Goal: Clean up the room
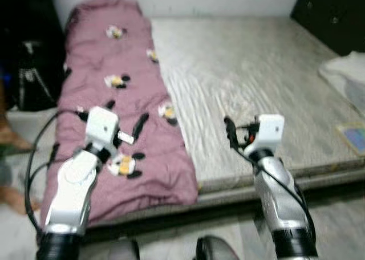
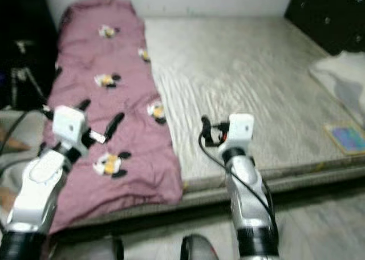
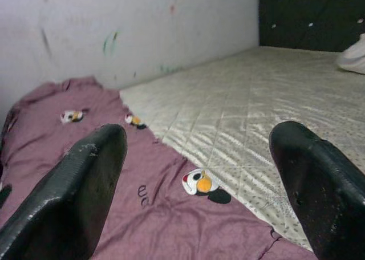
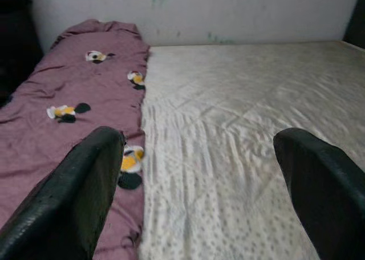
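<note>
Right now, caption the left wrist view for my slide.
Open left gripper poised over mauve cartoon-print blanket beside bare quilted mattress.

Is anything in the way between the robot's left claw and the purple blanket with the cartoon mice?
Nothing visible. The left gripper hovers open right above the purple cartoon-print blanket, with only bare blanket between its fingers.

A pink blanket (image 1: 122,106) covers the mattress's (image 1: 256,83) left side.

At your twelve o'clock stands a pale wall (image 1: 228,0) with faint green smudges. A dark tufted headboard (image 1: 333,15) sits at two o'clock. At ten o'clock, a black backpack sits in dark shadow.
</note>
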### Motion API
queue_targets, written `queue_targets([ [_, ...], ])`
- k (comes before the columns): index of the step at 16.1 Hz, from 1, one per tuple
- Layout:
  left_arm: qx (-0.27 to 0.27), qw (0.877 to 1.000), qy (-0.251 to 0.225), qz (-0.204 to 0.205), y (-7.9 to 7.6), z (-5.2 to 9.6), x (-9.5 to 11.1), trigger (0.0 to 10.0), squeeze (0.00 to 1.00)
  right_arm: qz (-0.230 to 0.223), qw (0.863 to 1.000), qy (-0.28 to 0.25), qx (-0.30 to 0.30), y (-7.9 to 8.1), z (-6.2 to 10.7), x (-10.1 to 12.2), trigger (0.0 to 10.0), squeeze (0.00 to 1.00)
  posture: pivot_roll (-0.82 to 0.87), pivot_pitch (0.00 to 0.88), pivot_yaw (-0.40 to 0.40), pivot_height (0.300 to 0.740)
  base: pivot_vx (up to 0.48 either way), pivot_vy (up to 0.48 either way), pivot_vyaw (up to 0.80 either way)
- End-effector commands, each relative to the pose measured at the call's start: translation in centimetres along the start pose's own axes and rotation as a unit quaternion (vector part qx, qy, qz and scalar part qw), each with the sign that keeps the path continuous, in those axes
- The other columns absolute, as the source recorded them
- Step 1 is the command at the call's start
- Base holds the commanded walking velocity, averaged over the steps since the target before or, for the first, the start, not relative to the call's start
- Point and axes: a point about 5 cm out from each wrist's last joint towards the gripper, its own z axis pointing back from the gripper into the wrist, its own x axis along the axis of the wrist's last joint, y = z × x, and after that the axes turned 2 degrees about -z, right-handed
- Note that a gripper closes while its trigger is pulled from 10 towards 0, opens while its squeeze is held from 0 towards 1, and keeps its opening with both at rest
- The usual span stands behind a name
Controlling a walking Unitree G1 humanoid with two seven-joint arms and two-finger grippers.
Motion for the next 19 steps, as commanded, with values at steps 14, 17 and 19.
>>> queue_targets([
  [14, 0.057, 0.995, 0.05, 0.07, -1.0, -0.8, -2.8, 10.0, 0.0, -0.024, 0.999, 0.002, -0.035, -1.1, 0.3, -0.2, 10.0, 0.0, -0.05, 0.0, -0.07, 0.74, 0.0, 0.0, 0.0],
  [17, 0.063, 0.992, 0.062, 0.086, -1.4, -0.3, -3.3, 10.0, 0.0, -0.031, 0.999, -0.001, -0.027, -0.6, 0.9, -0.5, 10.0, 0.0, -0.05, 0.0, -0.061, 0.74, 0.0, 0.0, 0.0],
  [19, 0.055, 0.993, 0.068, 0.082, -1.5, -0.1, -3.6, 10.0, 0.0, -0.035, 0.999, 0.008, -0.029, -0.4, 1.3, -1.0, 10.0, 0.0, -0.06, 0.0, -0.042, 0.74, 0.0, 0.0, 0.0],
])
